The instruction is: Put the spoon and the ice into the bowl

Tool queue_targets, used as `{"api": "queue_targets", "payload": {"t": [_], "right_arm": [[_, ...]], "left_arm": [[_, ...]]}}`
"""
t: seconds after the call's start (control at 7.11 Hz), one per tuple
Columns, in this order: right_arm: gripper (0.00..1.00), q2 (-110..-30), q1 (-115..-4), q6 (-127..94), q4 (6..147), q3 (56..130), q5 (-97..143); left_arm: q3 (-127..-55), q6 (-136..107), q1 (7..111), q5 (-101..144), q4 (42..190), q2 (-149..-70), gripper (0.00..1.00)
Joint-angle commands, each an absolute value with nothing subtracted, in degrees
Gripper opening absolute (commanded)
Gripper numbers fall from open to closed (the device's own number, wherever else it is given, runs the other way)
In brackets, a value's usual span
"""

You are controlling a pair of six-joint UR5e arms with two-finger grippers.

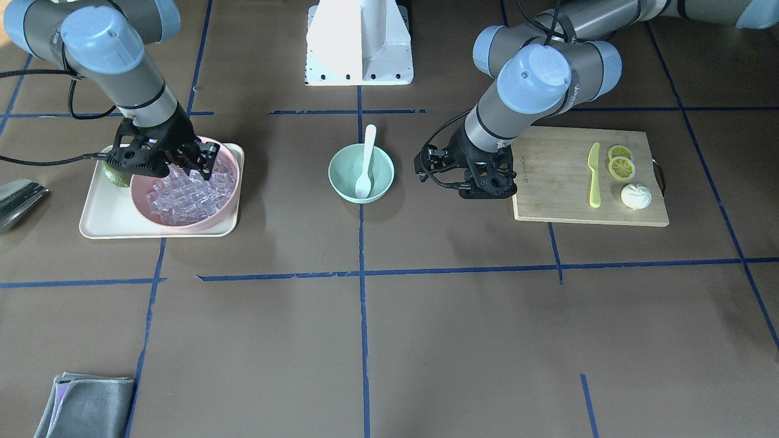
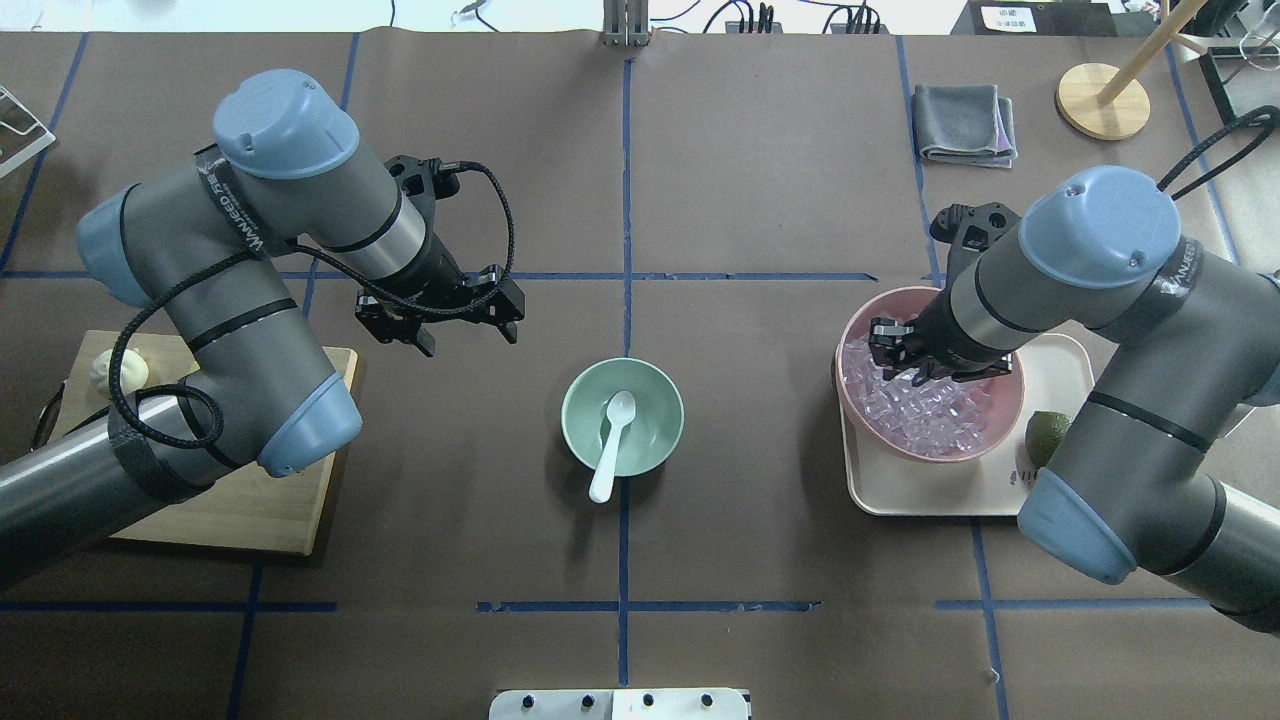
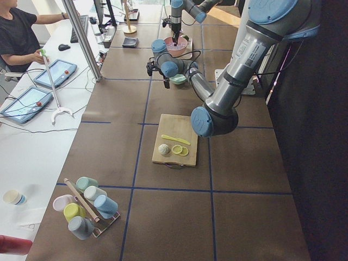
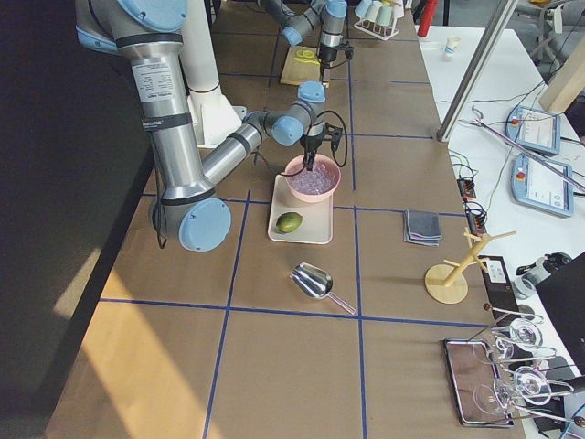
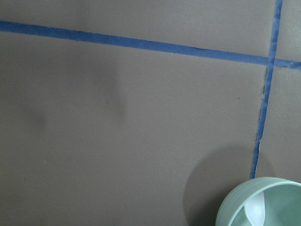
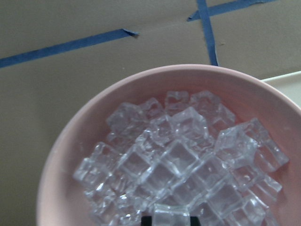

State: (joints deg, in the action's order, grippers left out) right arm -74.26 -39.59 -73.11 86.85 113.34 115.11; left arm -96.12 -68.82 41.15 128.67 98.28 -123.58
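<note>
The white spoon (image 2: 612,440) lies in the mint-green bowl (image 2: 580,400) at the table's middle, scoop down and handle over the rim; both also show in the front view, spoon (image 1: 367,161) and bowl (image 1: 341,170). My left gripper (image 2: 470,335) hovers open and empty over the bare table, to the left of and beyond the bowl. My right gripper (image 2: 920,368) lifts an ice cube from the ice in the pink bowl (image 2: 850,335). In the right wrist view its fingertips flank one ice cube (image 6: 171,217) at the bottom edge.
The pink bowl stands on a cream tray (image 2: 930,500) with a lime (image 2: 1045,435). A wooden cutting board (image 1: 560,164) holds a yellow-green knife (image 1: 594,176), lemon slices (image 1: 621,161) and a white bun (image 1: 636,196). A grey cloth (image 2: 965,122) and a metal scoop (image 1: 18,201) lie farther off.
</note>
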Motion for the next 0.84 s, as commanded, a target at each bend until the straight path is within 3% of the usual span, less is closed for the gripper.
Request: {"api": "queue_targets", "payload": {"t": [0.0, 0.42, 0.7], "right_arm": [[0.00, -66.92, -33.97, -78.70, 86.93, 113.13, 113.48], [0.00, -54.27, -27.96, -87.78, 86.57, 103.40, 107.77], [0.03, -52.38, -26.72, -89.28, 81.86, 98.81, 105.73]], "left_arm": [[-96.15, -68.73, 41.13, 128.67, 98.35, -123.57, 0.97], [-98.86, -68.47, 41.31, 128.67, 98.35, -121.83, 0.99], [-99.93, -68.64, 41.31, 128.67, 98.35, -121.20, 0.99]]}}
